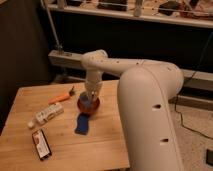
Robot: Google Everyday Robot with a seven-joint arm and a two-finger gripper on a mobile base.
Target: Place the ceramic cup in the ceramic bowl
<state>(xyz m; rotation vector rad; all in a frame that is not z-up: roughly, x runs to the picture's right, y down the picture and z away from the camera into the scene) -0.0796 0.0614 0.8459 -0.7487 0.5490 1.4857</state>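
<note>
Orange-red and glossy, the ceramic bowl (83,108) sits near the middle of the wooden table (95,147), and the gripper (91,95) hangs straight down over it. A pale-blue patch inside the rim, right under the gripper, looks to be the ceramic cup (88,103) (whether the gripper clamps it or has let go, and whether it hangs or rests there, I cannot tell). The arm drops vertically, I'd judge so the cup goes in level and clears the rim. Just in front of the bowl lies a flat dark-blue oblong (82,124); an orange carrot (61,97), a white bottle (47,114) and a dark packet (41,144) lie farther off. Behind stand a dark wall and a metal rail (62,59); the floor (195,145) is speckled.
</note>
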